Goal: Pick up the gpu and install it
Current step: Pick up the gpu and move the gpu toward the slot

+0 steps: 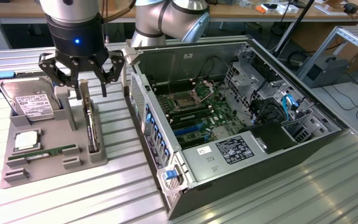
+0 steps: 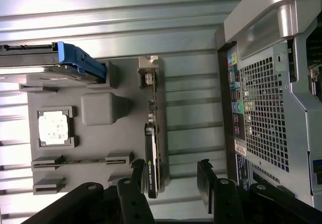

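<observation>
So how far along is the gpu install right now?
Nothing done yet: the gpu stands on edge in the grey holder. In hand: the open claw hovers above it, holding nothing. Left: the pick-up and the install into the open computer case.

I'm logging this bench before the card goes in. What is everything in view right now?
gpu: one, black with silver bracket, standing on edge in the holder tray
hard drive: one, silver with white label, tray's far end
processor chip: one, silver, flat in a tray pocket
memory stick: one, green, in a tray slot
holder tray: one, grey, exterior view's left
computer case: one, dark, side open, beside the tray
motherboard: one, green, inside the case
table: one, ribbed silver, under everything
arm: one, grey and black, over the tray
tool: one, black, open, above the gpu
</observation>
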